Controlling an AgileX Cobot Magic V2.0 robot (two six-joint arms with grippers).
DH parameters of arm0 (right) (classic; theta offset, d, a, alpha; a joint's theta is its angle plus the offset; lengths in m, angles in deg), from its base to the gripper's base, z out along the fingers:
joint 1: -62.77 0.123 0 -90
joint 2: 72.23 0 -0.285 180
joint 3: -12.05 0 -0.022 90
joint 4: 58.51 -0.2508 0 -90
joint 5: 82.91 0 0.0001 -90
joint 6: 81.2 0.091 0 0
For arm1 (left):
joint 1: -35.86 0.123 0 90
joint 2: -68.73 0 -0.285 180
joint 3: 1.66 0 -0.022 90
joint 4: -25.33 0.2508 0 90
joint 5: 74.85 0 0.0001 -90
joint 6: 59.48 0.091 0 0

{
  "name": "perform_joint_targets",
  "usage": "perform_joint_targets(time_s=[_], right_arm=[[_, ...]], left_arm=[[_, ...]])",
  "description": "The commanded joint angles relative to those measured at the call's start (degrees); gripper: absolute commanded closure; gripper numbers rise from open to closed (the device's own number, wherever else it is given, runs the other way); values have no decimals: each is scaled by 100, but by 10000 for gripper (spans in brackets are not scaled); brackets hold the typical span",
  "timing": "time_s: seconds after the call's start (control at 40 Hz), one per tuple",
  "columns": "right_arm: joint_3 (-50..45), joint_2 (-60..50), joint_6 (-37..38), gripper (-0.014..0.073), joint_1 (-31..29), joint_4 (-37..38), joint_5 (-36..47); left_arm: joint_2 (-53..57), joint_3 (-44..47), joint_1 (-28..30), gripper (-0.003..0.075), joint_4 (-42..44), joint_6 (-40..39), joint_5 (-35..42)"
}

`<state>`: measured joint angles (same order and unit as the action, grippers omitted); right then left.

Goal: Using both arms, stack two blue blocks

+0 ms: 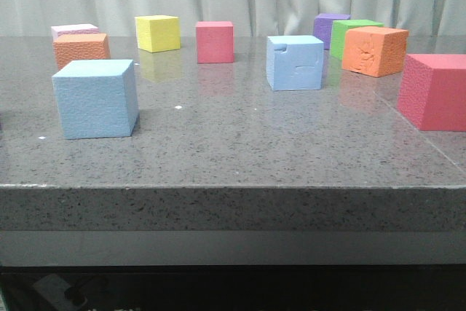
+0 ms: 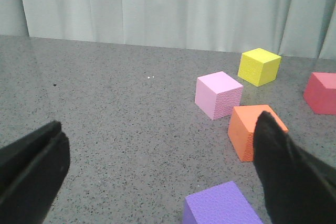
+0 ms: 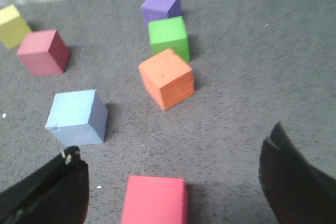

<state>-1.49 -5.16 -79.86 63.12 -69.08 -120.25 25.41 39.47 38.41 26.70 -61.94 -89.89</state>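
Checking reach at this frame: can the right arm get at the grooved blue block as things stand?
Probably yes. The right gripper is open and the grooved blue block stands alone ahead of it, off to the left; the pink block sits nearer and almost straight ahead.

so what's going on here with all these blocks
Nothing is being handled yet. The two blue blocks sit apart on the table: the plain blue block near the front left, the grooved blue block farther back toward the middle. Other coloured cubes are scattered around them. The left gripper and right gripper are both open and empty above the table, so the stacking has not started.
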Motion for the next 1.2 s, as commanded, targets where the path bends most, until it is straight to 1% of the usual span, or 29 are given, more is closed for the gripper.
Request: perform_joint_targets(time_s=[0.0, 0.2, 0.4, 0.53, 0.7, 0.88, 1.18], right_arm=[[741, 608, -48, -67, 243, -99, -55], [2148, 2088, 148, -67, 883, -99, -637], [3582, 3553, 521, -67, 1497, 8, -1308], [4507, 4421, 829, -67, 1717, 167, -1817], [5600, 5372, 1119, -67, 1800, 288, -2503], [6066, 5838, 1132, -67, 1800, 288, -2947], [6078, 6059, 1132, -62, 1800, 283, -2975]], left_arm=[[-34, -205, -1, 29, -4, -32, 475], [-34, -205, -1, 29, -4, -32, 475], [-34, -205, -1, 29, -4, -32, 475], [-34, -205, -1, 29, -4, -32, 475], [-34, -205, -1, 29, -4, -32, 503], [-34, -205, -1, 29, -4, -32, 503], [-34, -205, -1, 29, -4, -32, 503]])
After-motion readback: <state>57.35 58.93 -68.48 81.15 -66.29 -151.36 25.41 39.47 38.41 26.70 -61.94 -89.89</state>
